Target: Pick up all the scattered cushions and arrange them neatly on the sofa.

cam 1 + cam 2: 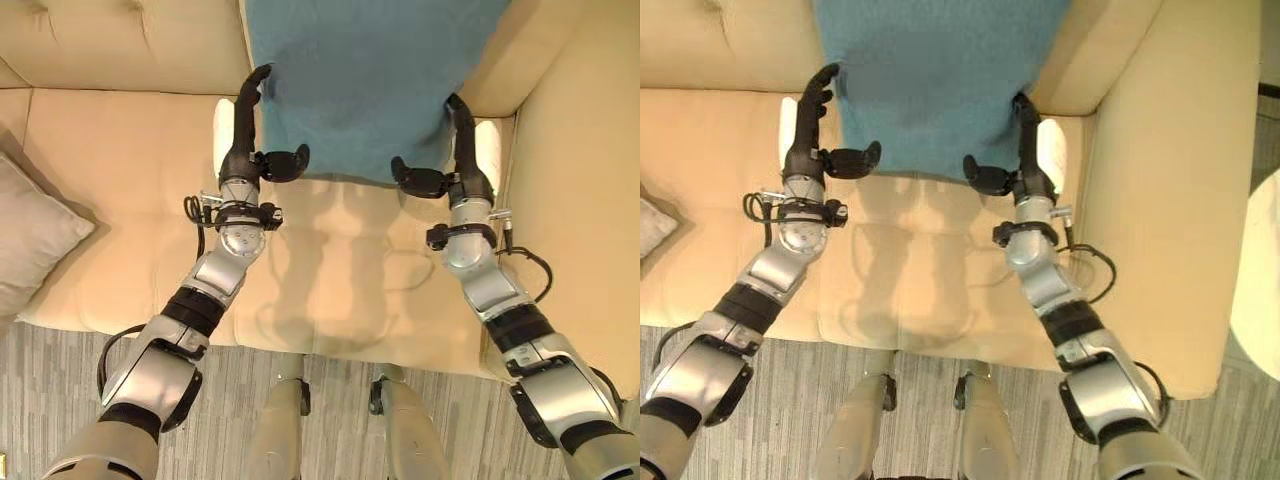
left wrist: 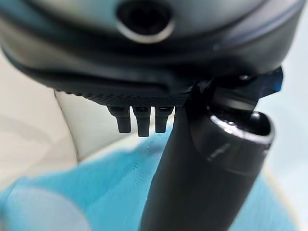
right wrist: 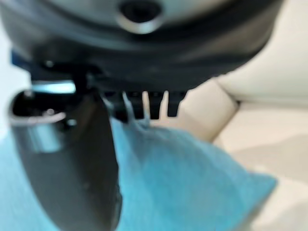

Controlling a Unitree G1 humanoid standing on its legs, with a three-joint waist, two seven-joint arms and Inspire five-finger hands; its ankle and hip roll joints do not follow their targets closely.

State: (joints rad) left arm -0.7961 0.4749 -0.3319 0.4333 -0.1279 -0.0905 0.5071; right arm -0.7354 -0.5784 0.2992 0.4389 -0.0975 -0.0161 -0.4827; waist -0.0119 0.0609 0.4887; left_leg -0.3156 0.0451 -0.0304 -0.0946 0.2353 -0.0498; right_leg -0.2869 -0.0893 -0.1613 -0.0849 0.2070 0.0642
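both hands [image 1: 243,150] [image 1: 462,160] flank the teal cushion [image 1: 365,80] on the sofa [image 1: 130,200].

Teal cushion [image 1: 370,80], cream sofa [image 1: 130,150]

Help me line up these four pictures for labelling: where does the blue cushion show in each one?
Left eye view: blue cushion at top centre, between both hands, against the sofa back.
Right eye view: top centre, shifted toward the view's left.
Left wrist view: blurred blue area past the left hand's fingers.
Right wrist view: blue area past the right hand's fingers.
Shared landmark: the cream sofa.
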